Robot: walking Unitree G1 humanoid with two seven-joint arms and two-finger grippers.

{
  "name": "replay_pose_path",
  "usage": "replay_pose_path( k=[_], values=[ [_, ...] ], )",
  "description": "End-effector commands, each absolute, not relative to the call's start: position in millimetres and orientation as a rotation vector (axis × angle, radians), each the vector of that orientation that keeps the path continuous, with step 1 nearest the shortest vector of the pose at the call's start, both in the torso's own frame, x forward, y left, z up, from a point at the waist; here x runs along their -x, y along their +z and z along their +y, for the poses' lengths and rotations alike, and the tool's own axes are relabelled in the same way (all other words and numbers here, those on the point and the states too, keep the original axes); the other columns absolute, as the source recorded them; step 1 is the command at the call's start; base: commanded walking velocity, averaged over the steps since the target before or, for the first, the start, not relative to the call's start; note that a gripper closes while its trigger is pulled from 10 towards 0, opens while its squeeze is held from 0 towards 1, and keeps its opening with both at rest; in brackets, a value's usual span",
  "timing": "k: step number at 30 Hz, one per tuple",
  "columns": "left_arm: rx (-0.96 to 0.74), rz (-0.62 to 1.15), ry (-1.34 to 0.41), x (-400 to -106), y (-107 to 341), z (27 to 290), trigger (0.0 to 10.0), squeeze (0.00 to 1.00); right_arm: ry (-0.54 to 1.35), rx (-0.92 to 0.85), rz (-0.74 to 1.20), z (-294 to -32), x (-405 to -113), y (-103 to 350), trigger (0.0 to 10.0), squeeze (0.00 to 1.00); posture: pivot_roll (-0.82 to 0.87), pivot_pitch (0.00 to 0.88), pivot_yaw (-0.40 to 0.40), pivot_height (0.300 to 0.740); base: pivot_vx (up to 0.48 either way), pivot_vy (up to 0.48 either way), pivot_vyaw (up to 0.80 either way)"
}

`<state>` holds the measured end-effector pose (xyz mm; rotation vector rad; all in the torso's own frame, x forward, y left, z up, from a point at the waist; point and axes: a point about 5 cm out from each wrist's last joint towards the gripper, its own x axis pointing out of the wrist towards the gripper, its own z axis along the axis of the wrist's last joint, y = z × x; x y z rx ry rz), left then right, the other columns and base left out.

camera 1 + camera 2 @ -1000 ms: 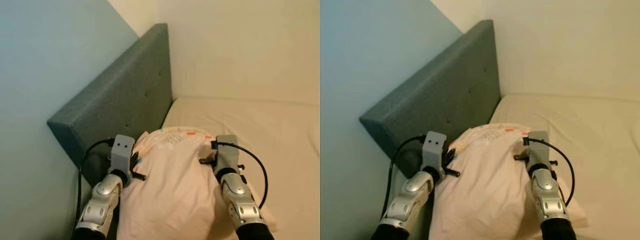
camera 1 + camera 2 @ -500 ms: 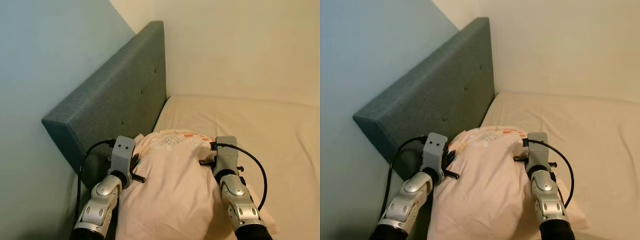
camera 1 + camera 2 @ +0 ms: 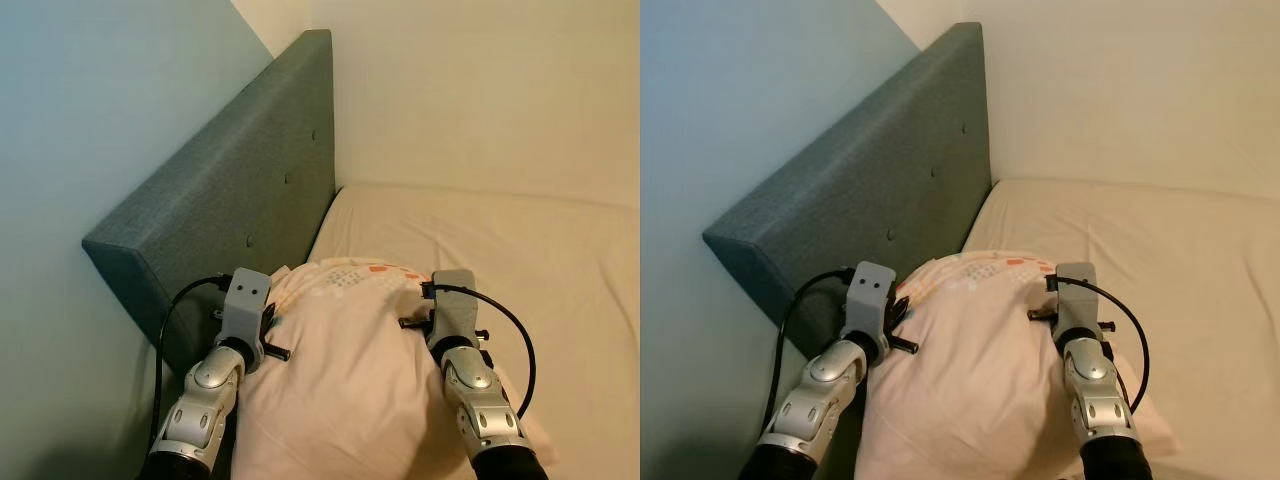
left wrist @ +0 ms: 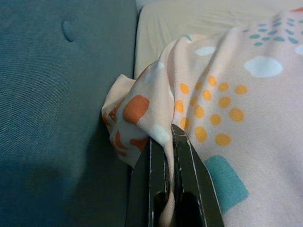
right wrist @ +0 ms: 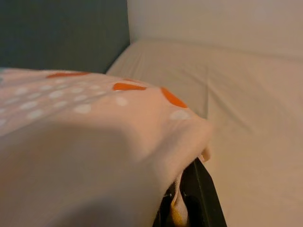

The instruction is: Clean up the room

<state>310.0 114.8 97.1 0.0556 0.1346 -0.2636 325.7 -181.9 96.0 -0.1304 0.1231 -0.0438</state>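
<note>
Beige bed, grey headboard left: soft, light pillow — left hand and right hand each pinch its loose corner fabric, the best hold.

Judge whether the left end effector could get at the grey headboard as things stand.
Probably not yet: the left end effector is shut on the pillow, though the headboard lies close beside it with nothing between.
</note>
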Motion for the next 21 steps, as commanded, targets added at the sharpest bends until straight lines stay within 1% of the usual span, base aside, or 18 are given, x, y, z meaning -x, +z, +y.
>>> replay_pose_path(
  k=[1, 5, 9, 14, 18, 21],
  values=[
    [-0.053, 0.102, -0.244, -315.2, 103.9, 119.5, 10.0, 0.00, -0.022, 0.132, 0.055, -173.7, -335.0, 111.3, 10.0, 0.00, -0.08, 0.079, 0.090, 0.739, 0.000, 0.000, 0.00],
    [-0.110, -0.002, -0.270, -336.6, 132.3, 120.8, 10.0, 0.00, -0.078, 0.154, -0.044, -185.8, -362.9, 149.4, 10.0, 0.00, -0.08, 0.080, 0.086, 0.739, 0.000, 0.000, 0.00],
    [-0.102, -0.020, -0.247, -346.2, 144.2, 128.4, 10.0, 0.00, -0.086, 0.160, -0.058, -187.7, -367.8, 157.5, 10.0, 0.00, -0.08, 0.078, 0.086, 0.739, 0.000, 0.000, 0.00],
    [-0.089, 0.011, -0.190, -349.4, 140.3, 137.4, 10.0, 0.00, -0.081, 0.118, -0.023, -187.5, -366.4, 150.7, 10.0, 0.00, -0.08, 0.074, 0.083, 0.739, 0.000, 0.000, 0.00],
    [-0.077, 0.017, -0.196, -347.5, 135.0, 135.1, 10.0, 0.00, -0.079, 0.108, -0.028, -187.7, -365.8, 147.0, 10.0, 0.00, -0.08, 0.079, 0.082, 0.710, 0.000, 0.000, 0.00],
    [-0.075, 0.020, -0.198, -347.0, 133.3, 134.7, 10.0, 0.00, -0.078, 0.109, -0.029, -187.8, -366.0, 146.7, 10.0, 0.00, -0.08, 0.082, 0.082, 0.700, 0.000, 0.000, 0.00]
  ],
)
